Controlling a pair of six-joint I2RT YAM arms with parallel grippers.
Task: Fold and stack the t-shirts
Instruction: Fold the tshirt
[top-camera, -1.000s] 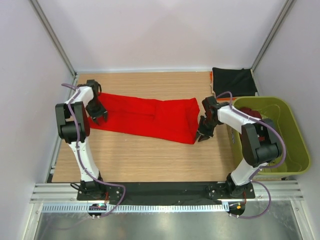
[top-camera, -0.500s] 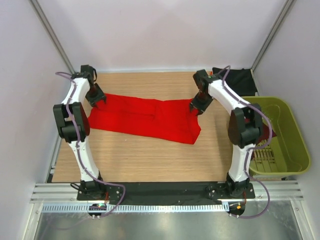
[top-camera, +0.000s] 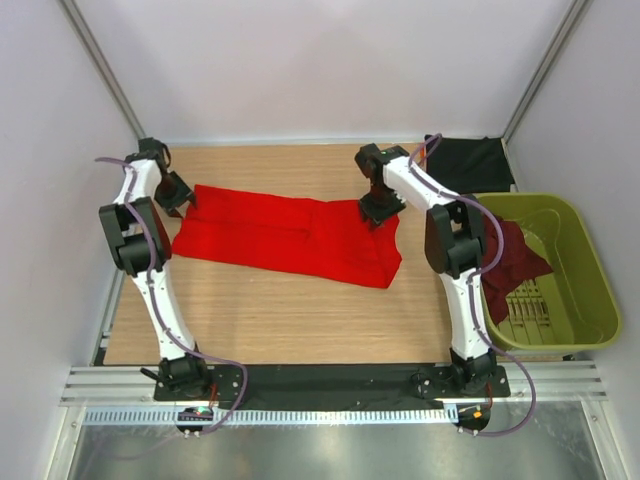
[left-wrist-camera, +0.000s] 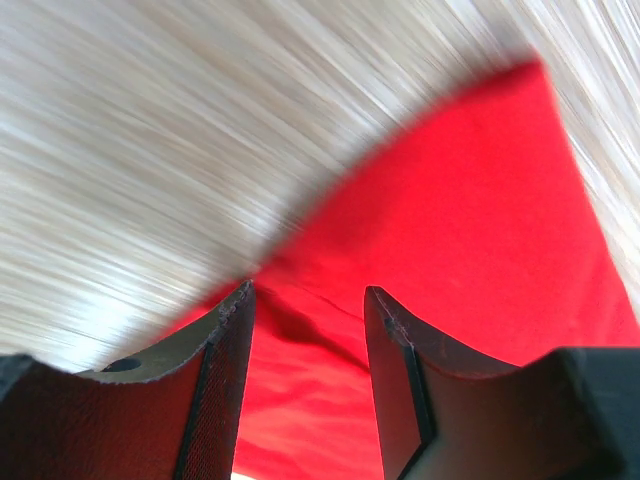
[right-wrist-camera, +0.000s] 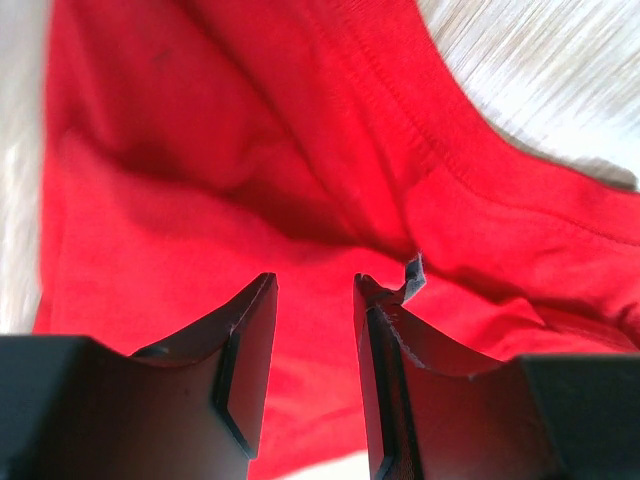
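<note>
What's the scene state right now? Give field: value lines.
red t-shirt: lies flat on the table as a long strip running left to right
black t-shirt: folded, at the far right corner
maroon t-shirt: crumpled inside the basket
left end effector: jaws apart, nothing gripped, at the red shirt's far left corner
right end effector: jaws apart, nothing gripped, over the red shirt's far right corner
</note>
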